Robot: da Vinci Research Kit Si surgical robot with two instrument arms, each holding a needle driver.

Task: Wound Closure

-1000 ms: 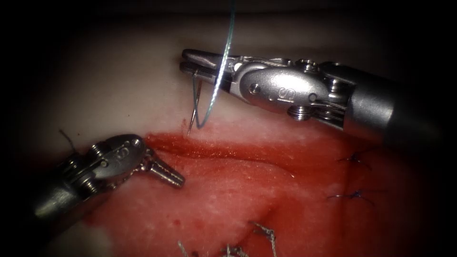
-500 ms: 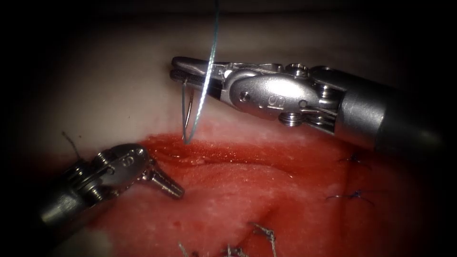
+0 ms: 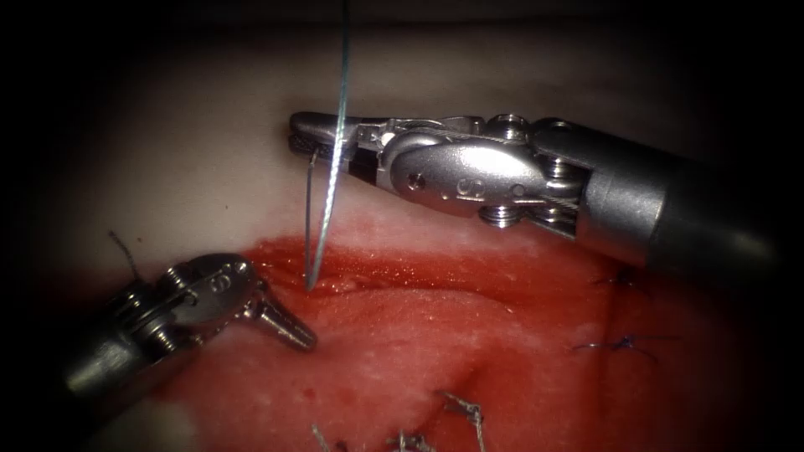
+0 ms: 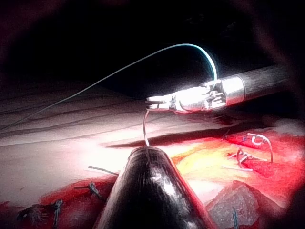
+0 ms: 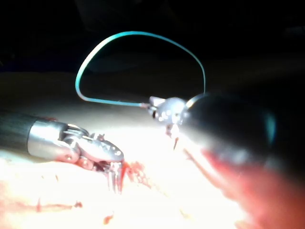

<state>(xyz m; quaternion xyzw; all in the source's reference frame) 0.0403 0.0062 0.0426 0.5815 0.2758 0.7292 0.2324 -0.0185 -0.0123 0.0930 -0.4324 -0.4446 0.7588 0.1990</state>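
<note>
1. Where the right end effector enters from the endoscope view's right, its jaws are clamped on the needle near the swaged end of the curve (the end that carries the thread).
2. The needle hangs downward from the jaws, and its point sits at the upper lip of the cut, at the cut's left end. Whether the point has entered the tissue cannot be told.
3. Compared with one second earlier, the right end effector has shifted left and the needle point has come down from the pale tissue above the cut to the red edge.
4. The thread drops from the needle's swaged end, turns back up, crosses in front of the jaws and leaves the picture at the top; in the right wrist view it forms a wide arc.
5. The left end effector rests on the tissue just below the cut's left end, jaws closed together and holding nothing.
6. Red fluid covers the tissue below the cut.
7. Knotted stitches lie to the right, and cut ends of thread lie along the lower edge.
</note>
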